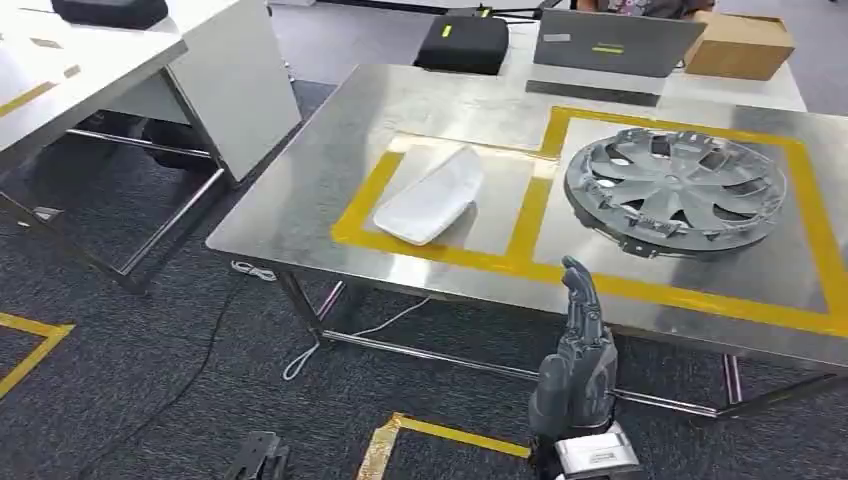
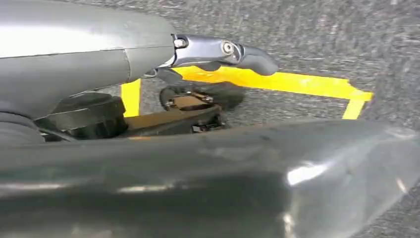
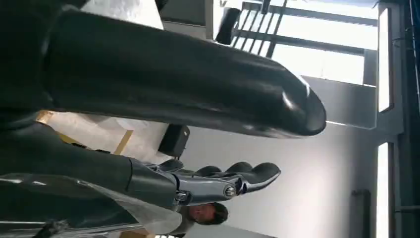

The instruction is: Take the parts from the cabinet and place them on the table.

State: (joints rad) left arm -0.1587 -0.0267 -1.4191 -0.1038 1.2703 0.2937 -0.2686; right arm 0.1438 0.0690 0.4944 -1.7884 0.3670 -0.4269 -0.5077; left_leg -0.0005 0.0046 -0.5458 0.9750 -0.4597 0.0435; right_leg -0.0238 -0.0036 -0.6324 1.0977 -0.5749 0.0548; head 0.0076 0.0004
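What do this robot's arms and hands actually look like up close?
The right hand is dark grey, with slim jointed fingers on a grey forearm, and a white box with a small label sits at its wrist. Seen close, its thumb is thick, glossy and rounded, and its fingers have silvery metal links with dark tips. The left hand has the same smooth grey cover, silver link with a screw, and dark tip.
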